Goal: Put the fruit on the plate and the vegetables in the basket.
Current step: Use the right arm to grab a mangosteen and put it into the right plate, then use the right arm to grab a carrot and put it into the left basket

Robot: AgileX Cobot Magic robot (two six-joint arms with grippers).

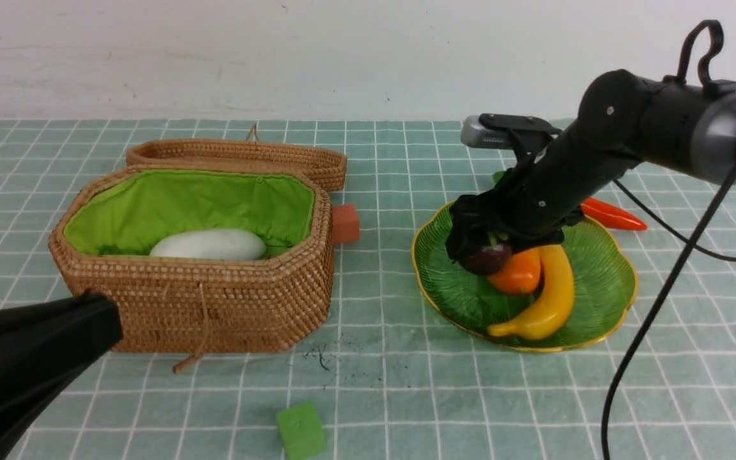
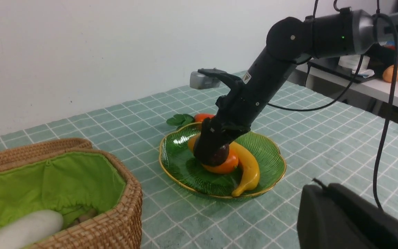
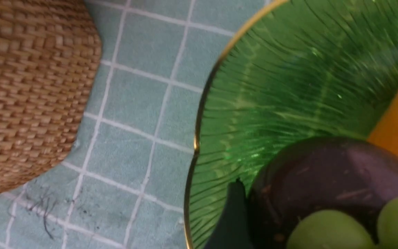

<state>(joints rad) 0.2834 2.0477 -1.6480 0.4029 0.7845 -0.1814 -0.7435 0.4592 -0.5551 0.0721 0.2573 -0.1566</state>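
From my remote station, I bring the right gripper [image 1: 494, 241] over the green glass plate [image 1: 623, 275], its jaws spread wide about the mangosteen [image 1: 484, 260]; whether they pinch the fruit or merely flank it, I cannot tell. The left gripper [image 2: 323, 193] is pressed together, apart from the plate. The mangosteen sits within the rim on the basket's side, beside the orange mango [image 1: 516, 273], with the curved banana [image 1: 550, 300] beyond. Setting it down looks like the step in hand. I should let its weight settle on the glass, part the fingers evenly and lift straight up, since a sideways drag could roll it or nudge the mango. Its green cap [image 3: 330, 231] points upward, toward the gripper, putting the stem line roughly upright, though its exact lean is hidden; the body is round, with no clear long axis.
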